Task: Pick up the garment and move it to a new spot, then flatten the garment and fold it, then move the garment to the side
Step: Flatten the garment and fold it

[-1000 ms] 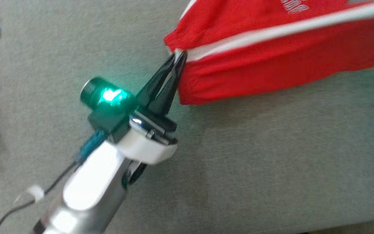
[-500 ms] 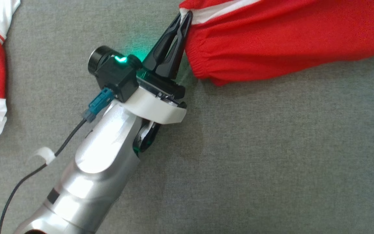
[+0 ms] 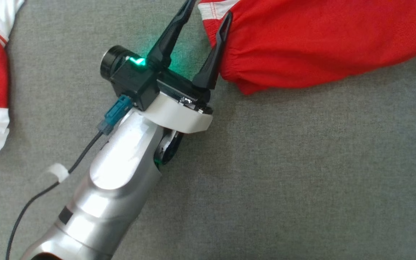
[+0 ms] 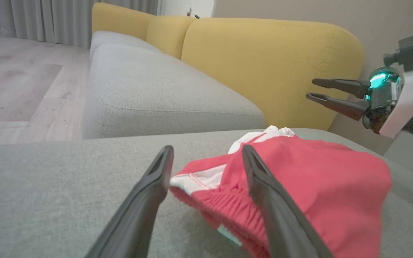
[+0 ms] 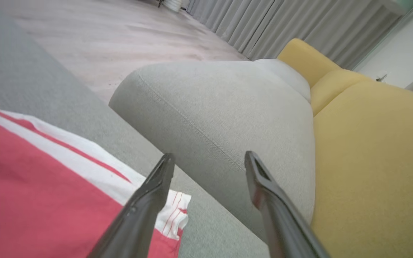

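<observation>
Placement looks done: the garment [image 3: 320, 39] lies bunched on the sofa seat [image 3: 302, 162], seemingly toward its back edge. Both tools stand open and hold nothing. The left tool [image 3: 208, 9] straddles the hem [image 3: 231, 77]; the right tool [image 4: 311, 89] hovers over the far end. Flattening likely comes next: regrip the corners and pull them apart. The long axis runs between the tools, hem toward the left one.

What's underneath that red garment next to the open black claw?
The red garment lies on the grey sofa cushion, which shows along its visible edges. Whether anything else is beneath cannot be seen: the cloth covers that patch.
</observation>
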Motion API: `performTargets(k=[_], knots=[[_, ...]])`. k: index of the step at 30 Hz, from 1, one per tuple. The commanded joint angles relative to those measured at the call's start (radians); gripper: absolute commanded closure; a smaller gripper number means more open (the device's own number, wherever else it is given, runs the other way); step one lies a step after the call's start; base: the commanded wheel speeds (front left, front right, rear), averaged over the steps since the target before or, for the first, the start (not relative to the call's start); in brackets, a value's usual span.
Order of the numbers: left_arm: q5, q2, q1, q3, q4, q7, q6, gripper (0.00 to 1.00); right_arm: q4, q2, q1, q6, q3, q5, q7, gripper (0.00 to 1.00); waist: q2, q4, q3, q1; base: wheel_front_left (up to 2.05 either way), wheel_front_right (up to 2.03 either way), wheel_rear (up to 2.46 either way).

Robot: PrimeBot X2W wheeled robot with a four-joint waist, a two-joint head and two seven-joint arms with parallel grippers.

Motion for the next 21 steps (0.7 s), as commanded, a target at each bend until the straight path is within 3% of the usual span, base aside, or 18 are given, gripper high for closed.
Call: performTargets(k=[1, 6, 11, 17, 21], knots=[[0.028, 0.006, 0.012, 0.048, -0.053, -0.005, 0.022, 0.00, -0.016, -0.010, 0.081, 0.007, -0.040, 0.043, -0.006, 0.00, 0.0000, 0.001, -0.010, -0.0001, 0.00, 0.00, 0.00], [0.132, -0.003, 0.095, 0.114, -0.161, -0.005, 0.121, 0.00, 0.041, 0.026, 0.209, 0.007, -0.060, 0.209, 0.001, 0.00, 0.0000, 0.012, -0.044, -0.0001, 0.00, 0.00, 0.00], [0.216, -0.011, 0.226, 0.151, -0.292, -0.005, 0.211, 0.00, 0.085, 0.042, 0.269, 0.007, -0.036, 0.402, 0.087, 0.00, 0.0000, 0.042, -0.078, -0.0001, 0.00, 0.00, 0.00], [0.276, -0.013, 0.346, 0.135, -0.391, -0.005, 0.279, 0.00, 0.170, 0.040, 0.275, 0.007, -0.047, 0.523, 0.147, 0.00, 0.0000, 0.077, -0.105, -0.0001, 0.00, 0.00, 0.00], [0.273, -0.014, 0.410, 0.108, -0.426, -0.005, 0.313, 0.00, 0.241, 0.059, 0.286, 0.007, -0.035, 0.596, 0.253, 0.00, 0.0000, 0.103, -0.128, -0.0001, 0.00, 0.00, 0.00]])
